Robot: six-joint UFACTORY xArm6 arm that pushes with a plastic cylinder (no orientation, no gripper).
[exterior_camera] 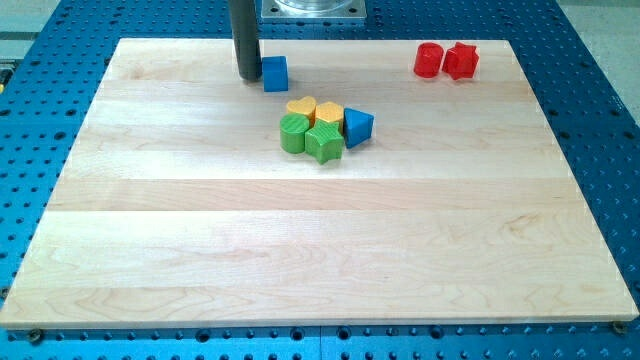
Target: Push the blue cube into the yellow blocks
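Observation:
The blue cube (275, 73) sits near the board's top edge, left of centre. My tip (248, 76) stands right against the cube's left side, touching it or nearly so. Two yellow blocks lie below and to the right of the cube: a yellow heart (300, 107) and a second yellow block (329, 113) next to it. The cube is apart from them by a small gap.
Two green blocks (293, 133) (324, 143) press against the yellow ones from below. A blue triangular block (358, 125) touches the cluster's right side. Two red blocks (428, 60) (461, 61) sit at the top right. The wooden board (300, 250) lies on a blue perforated table.

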